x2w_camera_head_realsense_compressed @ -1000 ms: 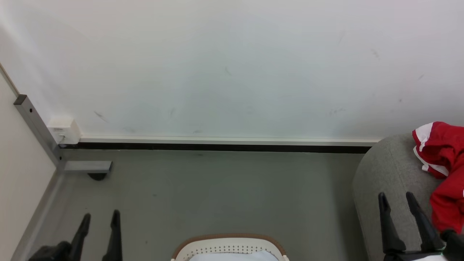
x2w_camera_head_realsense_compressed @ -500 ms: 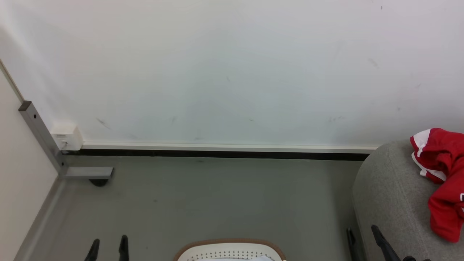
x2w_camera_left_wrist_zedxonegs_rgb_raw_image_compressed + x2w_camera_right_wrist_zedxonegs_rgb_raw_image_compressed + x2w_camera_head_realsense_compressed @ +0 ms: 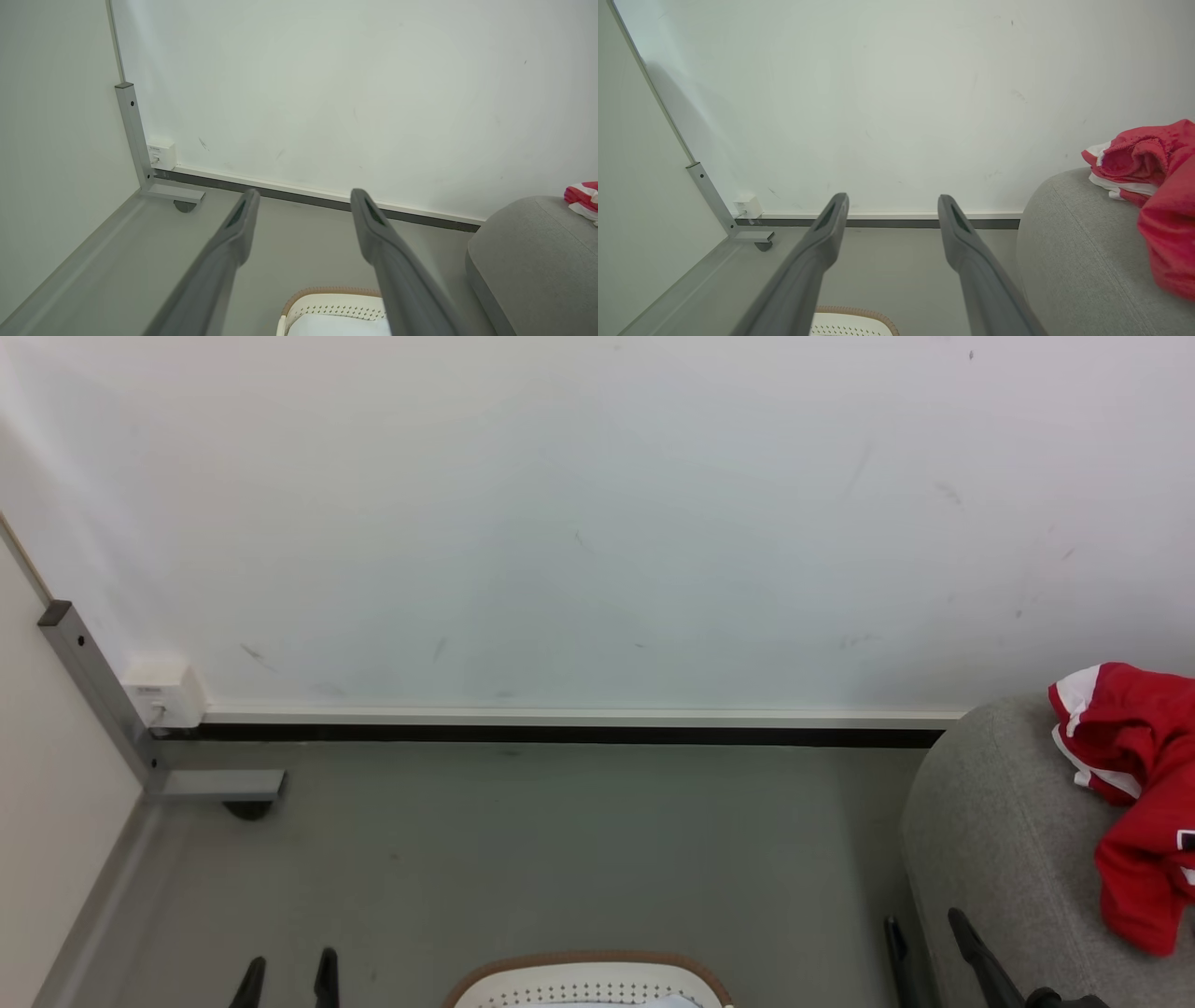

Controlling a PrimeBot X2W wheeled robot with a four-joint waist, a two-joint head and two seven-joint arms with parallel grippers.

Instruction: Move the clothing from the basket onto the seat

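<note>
While the red jersey lies crumpled on the grey seat at the right edge of the head view, bunched at the rounded top with a long fold running down the upholstery, both arms sit low and carry nothing. The left gripper shows at the bottom left of that view, over bare grey floor, its jaws spread with clear space between the two dark fingers. The right gripper shows at the bottom right, just beside the seat's near flank, jaws likewise spread wide and empty. It is apart from the jersey, which lies farther right on the cushion. Between the two grippers, at the bottom middle, the far end of the basket comes into view: its brown braided rim, a band of perforated white wall, and a pale white-blue cloth lying inside. No red fabric can be seen in the part of the basket that shows. The basket stands on the floor, near the seat but not touching it. Behind everything rises a plain white wall with a dark skirting strip along its foot. At the left corner stands a grey metal post with a flat foot, and a small white box is fixed beside it.
</note>
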